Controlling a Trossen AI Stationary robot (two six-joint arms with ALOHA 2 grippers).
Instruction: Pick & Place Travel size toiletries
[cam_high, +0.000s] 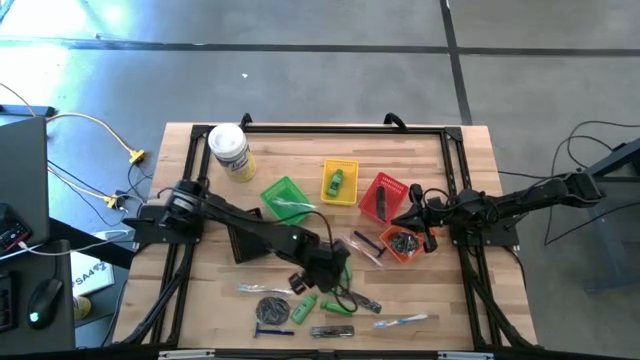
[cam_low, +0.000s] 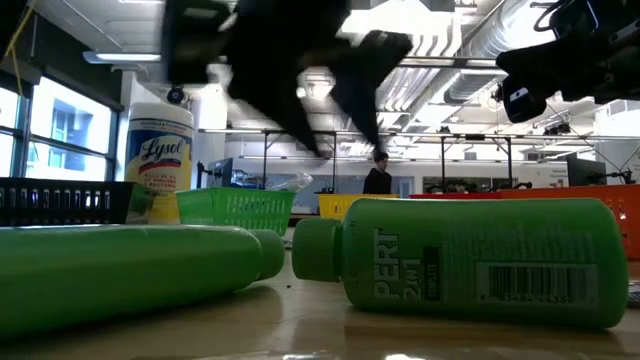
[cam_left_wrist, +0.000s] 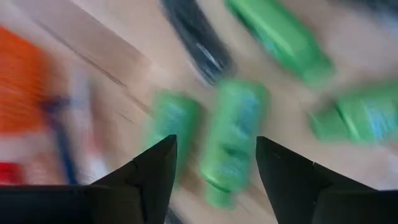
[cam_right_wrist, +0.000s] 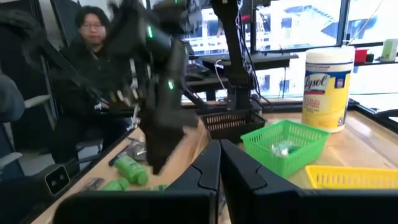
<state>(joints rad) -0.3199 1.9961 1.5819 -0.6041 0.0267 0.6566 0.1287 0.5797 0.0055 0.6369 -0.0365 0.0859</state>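
Note:
Travel size toiletries lie loose on the near part of the wooden table: green bottles (cam_high: 304, 301) (cam_low: 480, 260), a round dark disc (cam_high: 272, 308), a razor (cam_high: 272, 330) and clear-wrapped pieces (cam_high: 400, 322). My left gripper (cam_high: 335, 275) (cam_left_wrist: 216, 140) hangs open over the green bottles, fingers slanting down, with one lying bottle (cam_left_wrist: 233, 137) showing in the gap below them. In the low view its fingers (cam_low: 335, 120) stand well above the tabletop. My right gripper (cam_high: 415, 215) (cam_right_wrist: 219, 162) waits shut and level at the right, near the red and orange baskets.
Small mesh baskets stand across the middle: black (cam_high: 245, 240), green (cam_high: 285, 195), yellow (cam_high: 340, 180), red (cam_high: 385, 195) and orange (cam_high: 405, 240), some with items inside. A big white-lidded Lysol jar (cam_high: 230, 150) stands at the far left. A person (cam_right_wrist: 93, 37) sits beyond the table.

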